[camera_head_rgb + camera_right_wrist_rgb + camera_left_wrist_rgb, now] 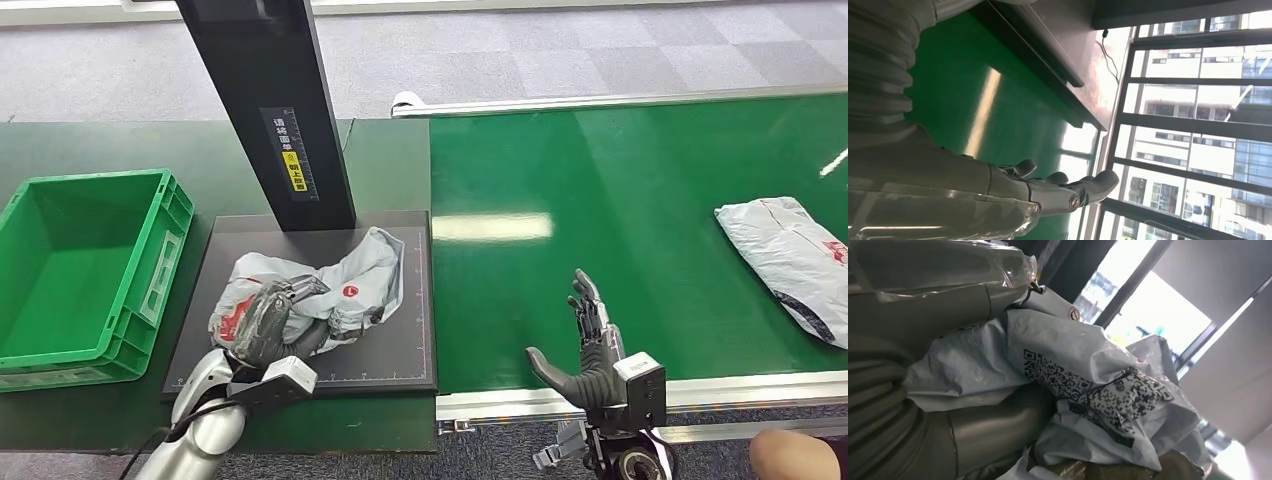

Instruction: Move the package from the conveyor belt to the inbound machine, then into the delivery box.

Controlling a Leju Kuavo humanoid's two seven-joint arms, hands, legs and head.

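A crumpled grey plastic package (340,285) with red marks is held above the black plate of the inbound machine (410,350), under its dark post (275,110). My left hand (268,322) grips the package's near left part, fingers curled into the plastic. Close up, the package (1088,385) shows printed square codes, bunched against the hand's grey cover (908,315). My right hand (592,350) is open, fingers straight, over the near edge of the green conveyor belt (620,200); in its wrist view the right hand (1048,192) holds nothing. The green delivery box (85,270) stands left of the machine.
A second grey package (795,260) lies on the belt at the far right. The belt's metal rail (740,390) runs along the near side. Part of a person (795,455) shows at the bottom right corner. Dark green tabletop (380,160) surrounds the machine.
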